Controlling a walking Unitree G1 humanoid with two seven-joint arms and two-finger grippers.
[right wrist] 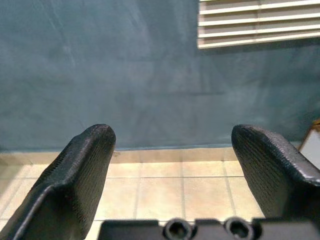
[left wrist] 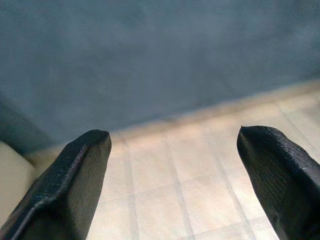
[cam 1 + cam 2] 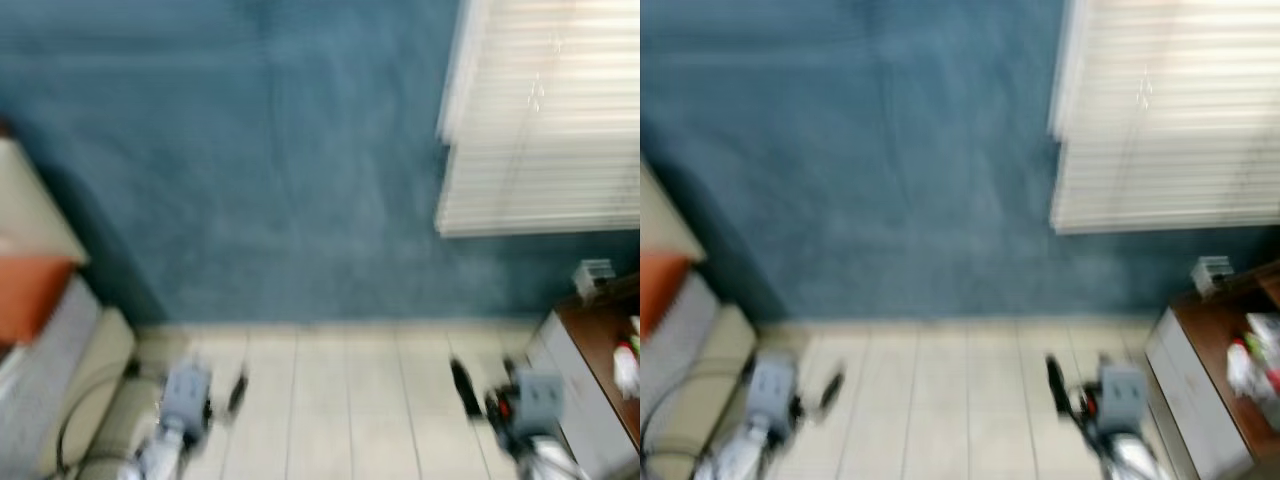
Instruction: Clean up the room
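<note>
Blue wall (image 3: 260, 150) and pale tiled floor (image 3: 340, 400) lie ahead, the head views blurred as if the robot is walking or turning. Left gripper (image 2: 172, 165) points forward well above the tiles with its fingers spread wide and nothing between them; right gripper (image 1: 172, 160) likewise gapes, holding nothing. Judging by that, the step in hand is moving about to find something to tidy. No loose object on the floor can be made out, so what the task wants picked up cannot be placed. Outward to the right stands a brown-topped cabinet (image 3: 600, 345) with small blurred items (image 3: 1252, 365); to the left a beige sofa (image 3: 70, 380) with an orange cushion (image 3: 30, 290) and a dark cable (image 3: 75, 420). White blinds (image 3: 545, 110) hang above. Cabinet and sofa narrow the path on either side
</note>
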